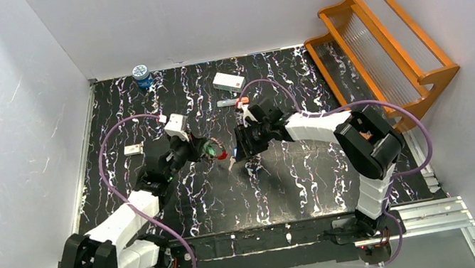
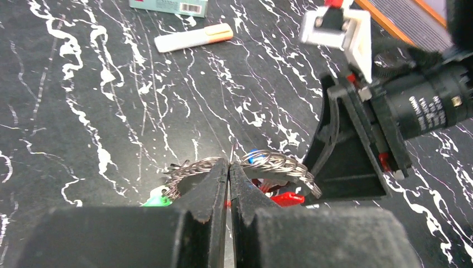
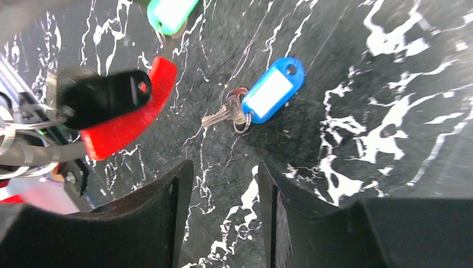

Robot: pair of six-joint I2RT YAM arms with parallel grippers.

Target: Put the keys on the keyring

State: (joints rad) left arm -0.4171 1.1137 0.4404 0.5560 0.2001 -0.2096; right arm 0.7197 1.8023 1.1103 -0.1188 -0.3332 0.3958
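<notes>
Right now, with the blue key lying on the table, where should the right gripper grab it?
Probably the blue tag, from straight above, right gripper closing across its long edges. It lies flat and apart from other things, and it is the bulkiest part; the silver key ringed to one end is thin and flush with the table.

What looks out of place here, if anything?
The blue-tagged key lies loose on the table, apart from the keyring that the left gripper pinches shut. The right gripper hangs open near the key and holds nothing. Nothing looks spilled or broken.
</notes>
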